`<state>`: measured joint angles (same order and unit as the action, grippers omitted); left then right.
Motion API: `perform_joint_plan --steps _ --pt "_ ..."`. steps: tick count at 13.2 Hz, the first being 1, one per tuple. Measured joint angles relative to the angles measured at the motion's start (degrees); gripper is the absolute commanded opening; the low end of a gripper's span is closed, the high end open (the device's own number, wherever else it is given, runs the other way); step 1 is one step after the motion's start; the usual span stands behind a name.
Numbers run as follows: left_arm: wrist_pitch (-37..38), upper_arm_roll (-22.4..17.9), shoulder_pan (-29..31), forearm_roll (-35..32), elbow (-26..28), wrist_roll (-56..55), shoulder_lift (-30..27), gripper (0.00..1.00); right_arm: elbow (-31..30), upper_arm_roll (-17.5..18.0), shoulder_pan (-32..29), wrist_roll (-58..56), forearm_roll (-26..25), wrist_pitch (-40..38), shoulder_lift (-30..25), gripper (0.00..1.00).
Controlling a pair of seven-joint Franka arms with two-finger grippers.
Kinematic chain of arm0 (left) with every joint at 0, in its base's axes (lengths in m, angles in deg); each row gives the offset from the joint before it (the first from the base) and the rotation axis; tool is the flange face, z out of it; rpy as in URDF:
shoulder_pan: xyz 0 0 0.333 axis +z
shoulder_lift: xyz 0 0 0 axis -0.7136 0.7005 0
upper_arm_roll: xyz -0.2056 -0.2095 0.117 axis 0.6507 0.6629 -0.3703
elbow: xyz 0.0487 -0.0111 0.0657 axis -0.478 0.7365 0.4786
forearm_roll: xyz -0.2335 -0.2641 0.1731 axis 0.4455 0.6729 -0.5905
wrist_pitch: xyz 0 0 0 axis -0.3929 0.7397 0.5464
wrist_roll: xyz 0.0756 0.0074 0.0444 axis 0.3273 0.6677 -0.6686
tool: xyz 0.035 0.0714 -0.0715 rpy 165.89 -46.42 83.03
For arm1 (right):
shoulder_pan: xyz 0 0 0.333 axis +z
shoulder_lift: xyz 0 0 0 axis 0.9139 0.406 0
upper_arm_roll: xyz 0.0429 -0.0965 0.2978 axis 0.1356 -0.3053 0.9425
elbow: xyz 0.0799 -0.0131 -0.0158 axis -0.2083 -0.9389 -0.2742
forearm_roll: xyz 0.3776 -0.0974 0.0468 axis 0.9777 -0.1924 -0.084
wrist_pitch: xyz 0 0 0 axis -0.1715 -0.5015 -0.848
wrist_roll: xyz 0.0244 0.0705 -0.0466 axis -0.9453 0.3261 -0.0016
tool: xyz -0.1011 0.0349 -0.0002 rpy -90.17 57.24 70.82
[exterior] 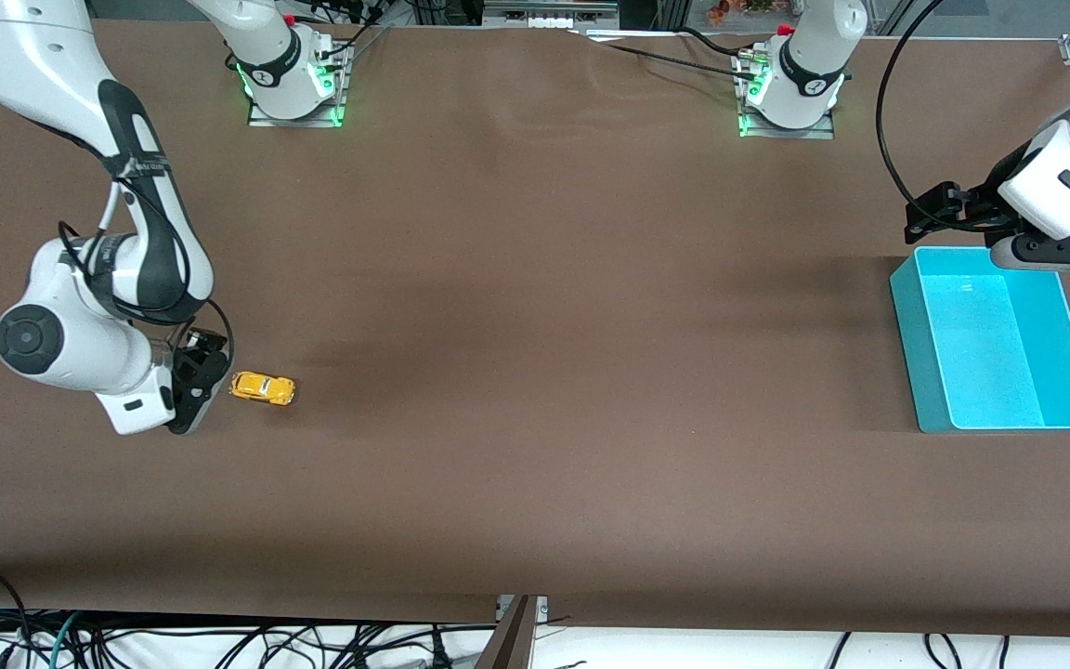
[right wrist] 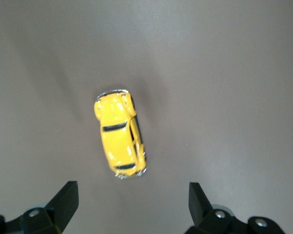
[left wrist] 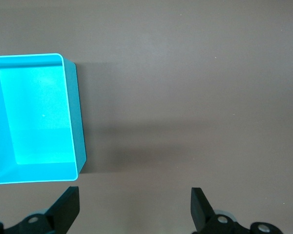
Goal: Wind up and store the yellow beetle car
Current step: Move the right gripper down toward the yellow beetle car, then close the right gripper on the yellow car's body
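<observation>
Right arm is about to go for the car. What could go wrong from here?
The yellow beetle car sits on its wheels, askew to the open right tool beside it, so a closing finger may roll it away. The turquoise bin lies at the left arm's end, beside the open left tool: a long carry.

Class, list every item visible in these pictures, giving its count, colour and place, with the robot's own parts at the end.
yellow beetle car: one, yellow, on its wheels on the table toward the right arm's end.
turquoise bin: one, turquoise, nothing in it, toward the left arm's end.
table: one, brown cover.
right pincer: one, black, open, low beside the car, not touching it.
left pincer: one, black, open, over the table beside the bin.
</observation>
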<state>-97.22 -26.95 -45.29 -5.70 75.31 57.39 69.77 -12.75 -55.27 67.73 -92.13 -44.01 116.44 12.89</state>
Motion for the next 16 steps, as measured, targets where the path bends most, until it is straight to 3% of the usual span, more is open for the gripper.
perform_joint_plan --steps 13,14,16 --pt "0.00 -0.06 0.18 0.00 0.00 0.00 0.00 1.00 -11.85 1.62 0.08 -9.11 0.00 18.15 0.44 0.99" --pt "0.00 -0.07 0.29 0.00 0.00 0.00 0.00 1.00 -11.90 1.62 0.08 -9.83 0.00 18.29 0.44 0.97" --pt "0.00 -0.07 0.37 0.00 0.00 0.00 0.04 1.00 -11.94 1.62 0.07 -10.88 0.00 18.37 0.46 0.76"
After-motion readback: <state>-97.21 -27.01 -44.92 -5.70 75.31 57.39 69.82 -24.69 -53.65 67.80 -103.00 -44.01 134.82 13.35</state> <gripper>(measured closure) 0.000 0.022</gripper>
